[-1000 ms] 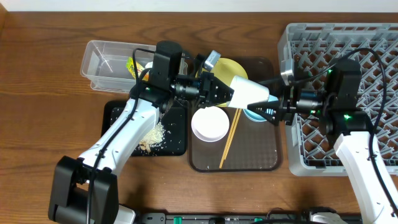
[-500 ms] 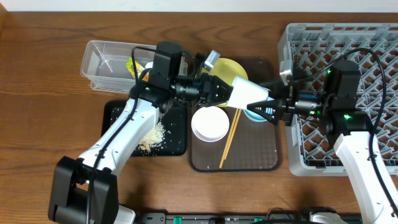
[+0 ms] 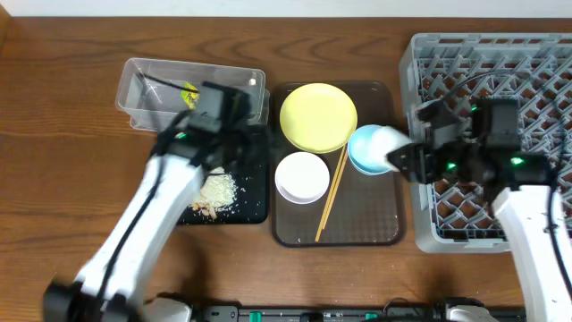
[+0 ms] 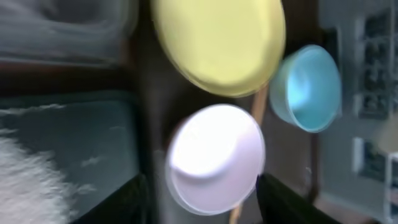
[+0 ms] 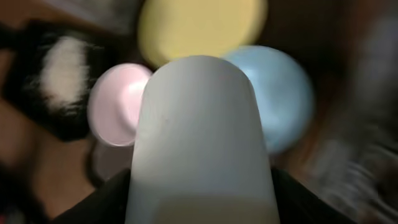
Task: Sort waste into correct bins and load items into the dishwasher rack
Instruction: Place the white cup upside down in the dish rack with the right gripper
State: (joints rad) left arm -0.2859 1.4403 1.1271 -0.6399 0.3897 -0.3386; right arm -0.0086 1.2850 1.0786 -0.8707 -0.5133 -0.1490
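I'm holding the small white cup (image 5: 199,124) on its side in the right gripper (image 3: 399,154), fingers clamping its smooth tapered wall. I'm guessing that grip lets me flip it onto the pegs of the grey lattice dishwasher rack (image 3: 536,63). Right now it's hanging over the light blue bowl (image 3: 359,156), just beside the rack. The left gripper (image 4: 205,198) is hovering wide and empty near the glossy white bowl (image 4: 214,158).

Round yellow plate (image 3: 318,117), light blue bowl (image 4: 308,87), white bowl (image 3: 301,177) and small white cup (image 5: 199,143) are all plain. The grey plastic rack (image 3: 500,54) is a lattice grid; the wooden worktop (image 3: 54,179) is grained brown.
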